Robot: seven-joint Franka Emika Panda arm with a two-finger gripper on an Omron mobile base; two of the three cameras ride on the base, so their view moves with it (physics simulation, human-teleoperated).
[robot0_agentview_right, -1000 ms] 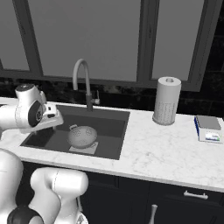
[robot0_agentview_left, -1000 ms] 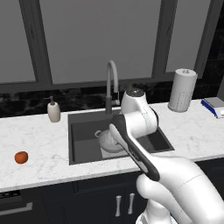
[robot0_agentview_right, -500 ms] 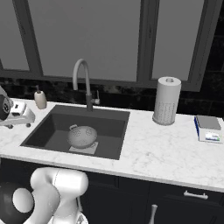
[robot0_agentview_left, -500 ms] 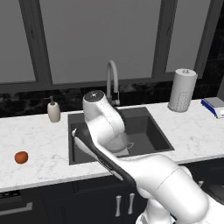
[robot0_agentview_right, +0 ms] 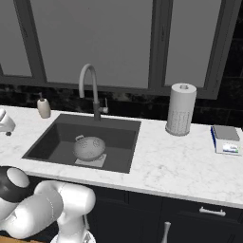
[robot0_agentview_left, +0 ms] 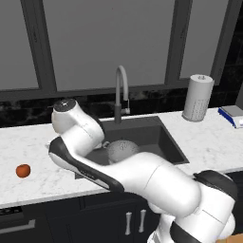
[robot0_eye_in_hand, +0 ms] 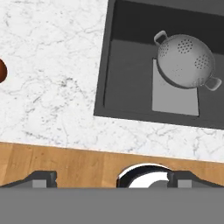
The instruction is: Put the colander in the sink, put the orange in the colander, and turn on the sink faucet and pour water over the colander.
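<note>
Colander (robot0_agentview_right: 89, 147) was seen inside the sink (robot0_agentview_right: 52, 137), dome up, so apparently upside down, resting on the lighter patch of the basin floor; two loop handles were visible in the hand view. Step one (colander in sink) was judged done as to place, though an inverted bowl would not hold fruit.

Orange (robot0_agentview_left: 23, 171) was lying on the counter (robot0_agentview_right: 180, 163) well left of the sink, near the front edge, apart from everything. In the hand view it was cut by the left border.

Step in hand was judged to be the fetch of the orange. Gripper (robot0_eye_in_hand: 111, 178) was held above the counter's front edge, between sink and orange; fingers were spread wide, nothing held between them.

Next move was judged to call for a swing further left, a descent over the orange and a closing on a small round fruit that could roll. Colander orientation would need checking before the drop.

Faucet (robot0_agentview_right: 90, 90) stood at the sink's back edge, spout arched over the basin; no water was seen.

Count: one colander, one orange, one sink, one faucet, one soap dispenser (robot0_agentview_right: 43, 107), one paper towel roll (robot0_agentview_right: 181, 109).
</note>
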